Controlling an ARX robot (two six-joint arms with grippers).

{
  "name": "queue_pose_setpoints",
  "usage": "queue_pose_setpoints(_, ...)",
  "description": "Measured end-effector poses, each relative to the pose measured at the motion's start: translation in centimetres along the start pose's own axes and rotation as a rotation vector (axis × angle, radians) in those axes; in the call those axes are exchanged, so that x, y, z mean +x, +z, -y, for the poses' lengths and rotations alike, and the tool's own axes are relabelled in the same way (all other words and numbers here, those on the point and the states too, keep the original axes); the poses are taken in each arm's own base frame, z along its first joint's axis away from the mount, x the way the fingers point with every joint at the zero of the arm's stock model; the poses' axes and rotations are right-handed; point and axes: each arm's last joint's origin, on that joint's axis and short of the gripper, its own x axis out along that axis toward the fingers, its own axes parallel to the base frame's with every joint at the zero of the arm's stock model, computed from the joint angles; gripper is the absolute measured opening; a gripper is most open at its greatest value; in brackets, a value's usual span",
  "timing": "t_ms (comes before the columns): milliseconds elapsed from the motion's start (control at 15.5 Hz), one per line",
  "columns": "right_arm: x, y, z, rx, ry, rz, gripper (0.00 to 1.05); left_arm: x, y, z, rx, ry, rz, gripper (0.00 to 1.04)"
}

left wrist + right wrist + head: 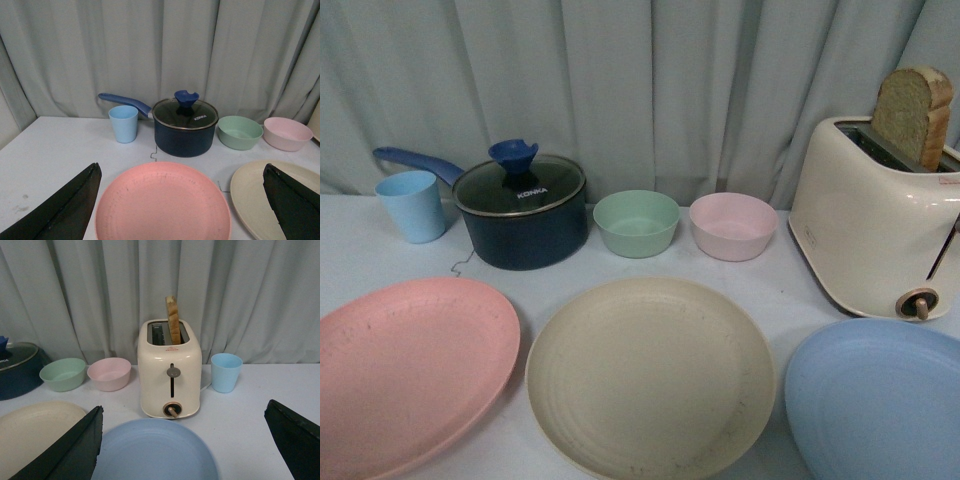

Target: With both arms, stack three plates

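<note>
Three plates lie side by side along the table's front. The pink plate is on the left, the cream-beige plate in the middle, the light blue plate on the right. No gripper shows in the front view. In the left wrist view my left gripper is open, its black fingers wide apart on either side of the pink plate, above it; the cream plate lies beside it. In the right wrist view my right gripper is open over the blue plate.
Behind the plates stand a light blue cup, a dark blue lidded pot, a green bowl, a pink bowl and a cream toaster with bread in it. A second blue cup stands by the toaster. A curtain hangs behind.
</note>
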Motion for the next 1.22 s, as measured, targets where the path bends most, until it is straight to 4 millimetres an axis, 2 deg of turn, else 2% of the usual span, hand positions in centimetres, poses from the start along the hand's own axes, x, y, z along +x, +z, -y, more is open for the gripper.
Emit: queue_pose_setpoints(1224,0.0,0.0,0.0,0.0,0.0,0.0,0.98,0.0,0.0,0.0,0.0,0.0,0.0,0.98)
